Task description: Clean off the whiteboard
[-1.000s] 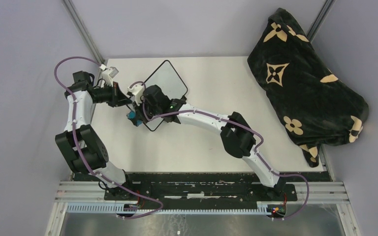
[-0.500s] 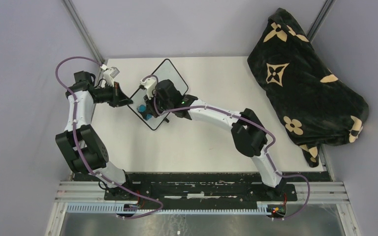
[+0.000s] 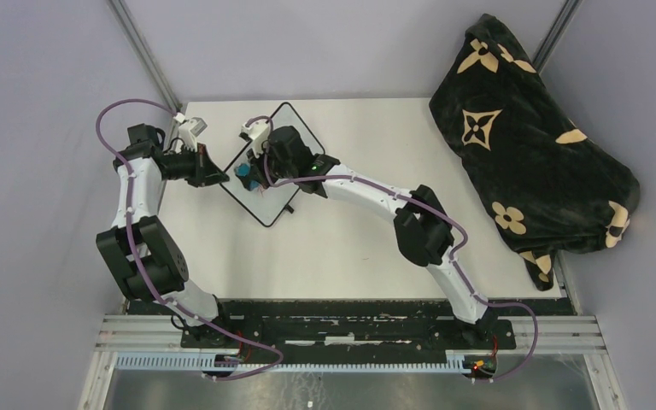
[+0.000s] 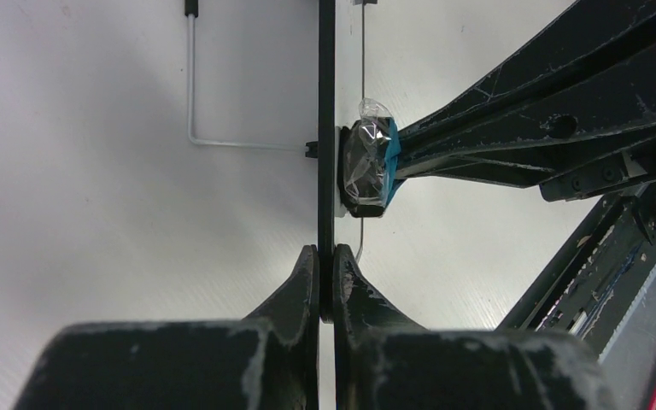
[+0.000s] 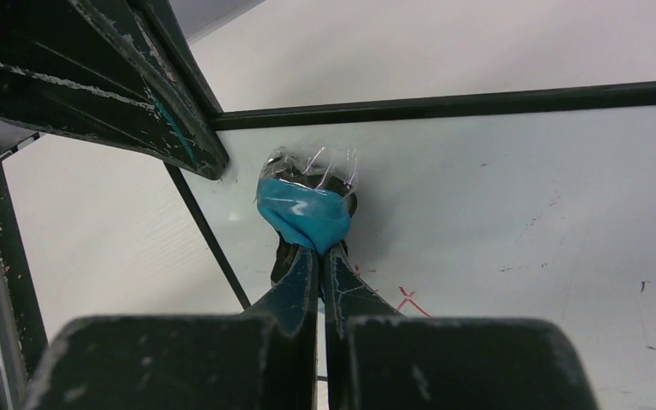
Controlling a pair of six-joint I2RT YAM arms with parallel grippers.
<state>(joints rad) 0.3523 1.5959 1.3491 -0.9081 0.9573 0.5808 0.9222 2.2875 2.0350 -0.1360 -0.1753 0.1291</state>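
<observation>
The whiteboard lies turned like a diamond at the back left of the table. My left gripper is shut on its left edge, and in the left wrist view the fingers pinch the thin black frame edge-on. My right gripper is shut on a blue-and-black eraser wrapped in clear film. The eraser is pressed against the board's face near that left edge. Faint red marks show on the white surface beside the right fingers. My right arm hides the board's middle.
A black blanket with beige flower shapes is heaped at the back right, over the table's edge. The white table stretches in front of the board. A grey wire foot runs under the board's left side.
My right gripper has carried the eraser from the board's lower left edge up and away from me across its face. The left gripper and the board have stayed put.
</observation>
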